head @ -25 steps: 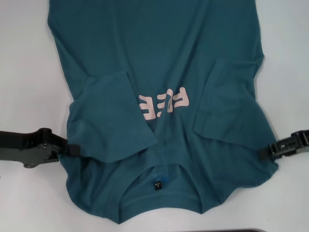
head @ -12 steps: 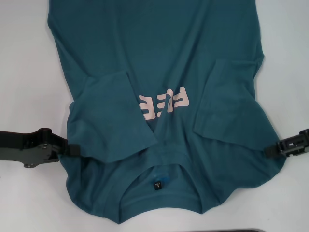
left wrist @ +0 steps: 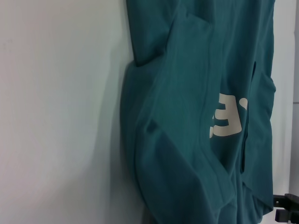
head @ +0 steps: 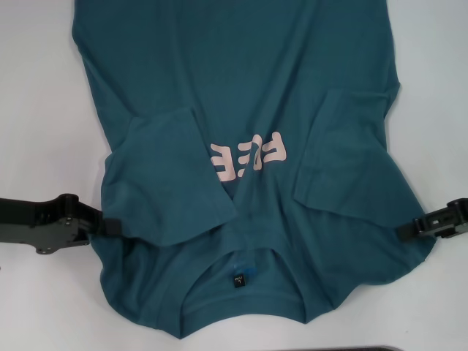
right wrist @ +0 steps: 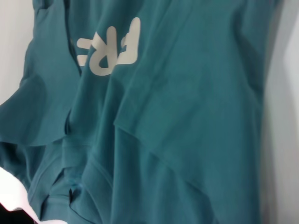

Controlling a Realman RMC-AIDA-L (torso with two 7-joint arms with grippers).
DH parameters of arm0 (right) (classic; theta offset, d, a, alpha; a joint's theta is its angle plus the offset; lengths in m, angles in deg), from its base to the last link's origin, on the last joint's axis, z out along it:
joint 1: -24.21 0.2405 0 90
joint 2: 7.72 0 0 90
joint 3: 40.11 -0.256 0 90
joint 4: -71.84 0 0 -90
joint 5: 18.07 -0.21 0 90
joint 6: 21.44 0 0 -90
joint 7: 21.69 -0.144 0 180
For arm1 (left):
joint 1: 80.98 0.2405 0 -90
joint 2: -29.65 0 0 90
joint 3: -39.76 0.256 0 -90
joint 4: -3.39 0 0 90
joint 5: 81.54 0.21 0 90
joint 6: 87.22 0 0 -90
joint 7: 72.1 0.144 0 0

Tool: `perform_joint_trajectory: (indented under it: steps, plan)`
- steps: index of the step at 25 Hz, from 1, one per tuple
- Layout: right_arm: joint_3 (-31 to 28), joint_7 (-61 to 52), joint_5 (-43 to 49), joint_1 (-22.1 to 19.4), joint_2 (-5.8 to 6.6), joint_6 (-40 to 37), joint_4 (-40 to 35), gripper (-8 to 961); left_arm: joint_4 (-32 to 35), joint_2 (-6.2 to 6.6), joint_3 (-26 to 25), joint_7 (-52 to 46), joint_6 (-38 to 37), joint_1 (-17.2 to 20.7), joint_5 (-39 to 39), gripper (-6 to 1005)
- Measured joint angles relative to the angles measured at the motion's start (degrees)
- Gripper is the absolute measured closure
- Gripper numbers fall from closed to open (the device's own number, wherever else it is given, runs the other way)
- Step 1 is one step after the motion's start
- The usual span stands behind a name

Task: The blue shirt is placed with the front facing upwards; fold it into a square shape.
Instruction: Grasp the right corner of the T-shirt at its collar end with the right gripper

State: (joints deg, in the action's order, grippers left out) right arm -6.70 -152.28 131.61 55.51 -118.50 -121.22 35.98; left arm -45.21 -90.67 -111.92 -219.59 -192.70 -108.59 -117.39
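Observation:
The blue shirt [head: 241, 88] lies flat on the white table [head: 36, 110], front up, collar toward me. Its pale pink lettering [head: 247, 157] is partly covered, and a small black neck tag [head: 238, 280] shows inside the collar. Both sleeves are folded inward: one [head: 164, 172] on the left, one [head: 344, 153] on the right. My left gripper [head: 111, 227] rests at the shirt's left edge by the shoulder. On the opposite side, my right gripper [head: 404, 232] meets the right edge at the same height. The wrist views show the cloth [left wrist: 187, 116] [right wrist: 187, 116] close up.
Bare white table surrounds the shirt on both sides. A dark strip [head: 344, 349] runs along the near edge of the head view. In the left wrist view the right gripper [left wrist: 287, 210] shows far off, beyond the shirt.
My right gripper drew outward from the shirt's right edge, then came back in toward it, slightly lower. The left gripper has not moved, but the shirt's right shoulder edge has shifted slightly outward.

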Motion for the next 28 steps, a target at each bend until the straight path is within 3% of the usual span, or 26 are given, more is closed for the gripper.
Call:
perform_joint_trajectory:
  steps: [8,17,23,28]
  plan:
    - [-0.04,0.26,-0.18,1.04,-1.15,0.17,0.14,246,0.00,0.00,-0.02,-0.05,-0.10,-0.10,0.00,965]
    - [-1.29,-0.50,-0.83,0.62,-0.75,-0.60,-1.06,277,-0.16,0.00,-0.09,-0.07,-0.47,-0.42,0.00,966]
    - [-0.99,-0.97,-0.67,0.48,-0.98,-1.26,-2.06,516,-0.12,0.00,-0.11,-0.08,-0.48,-0.61,0.00,965]
    - [-0.45,-1.30,-0.58,0.50,-0.97,-1.25,-2.03,622,-0.09,0.00,-0.11,-0.08,-0.48,-0.60,0.00,966]
